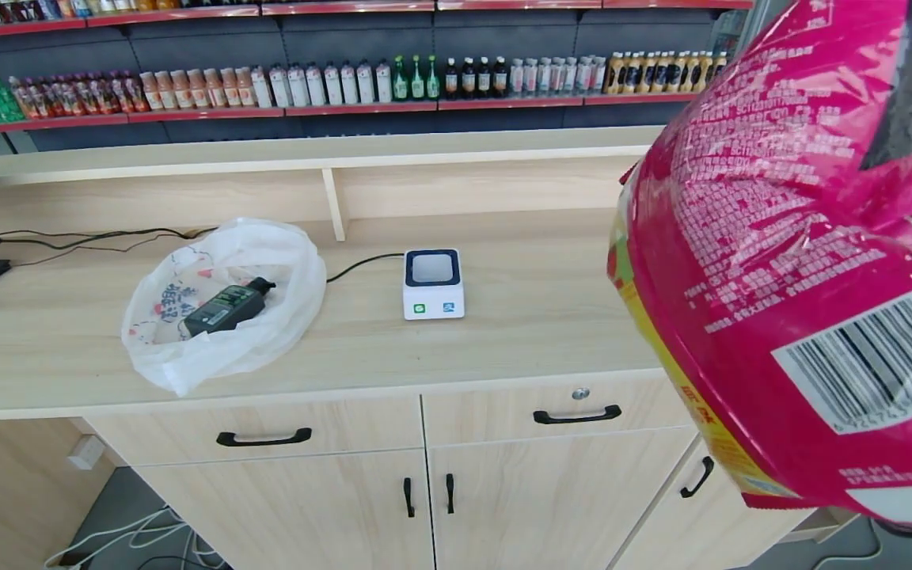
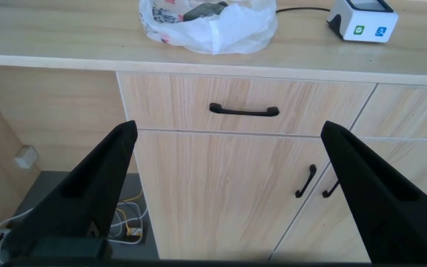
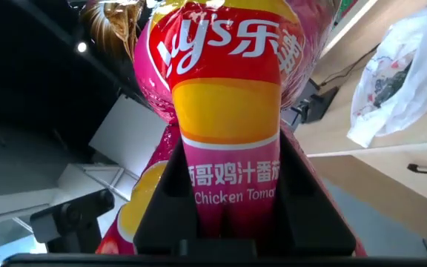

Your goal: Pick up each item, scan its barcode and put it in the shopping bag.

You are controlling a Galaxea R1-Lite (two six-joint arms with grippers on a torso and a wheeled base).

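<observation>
Chip bag (image 1: 780, 237): glossy pink, yellow trim, white barcode panel; raised off the counter's (image 1: 543, 317) right end, pinched by right gripper (image 3: 234, 174). Left gripper (image 2: 224, 144): fingers spread, holding nothing. On counter: scanner (image 1: 433, 283); shopping bag (image 1: 286, 317) containing dark bottle (image 1: 226, 307).

Pale wooden counter (image 1: 519, 332). Behind counter, red-edged shelf (image 1: 345, 109) lined with upright bottles (image 1: 321, 83). Under counter top, drawers and cupboard doors with black handles (image 1: 264, 438). Along counter's rear left, thin black cables (image 1: 92, 236). On floor below counter, loose white cables (image 1: 131, 542).
</observation>
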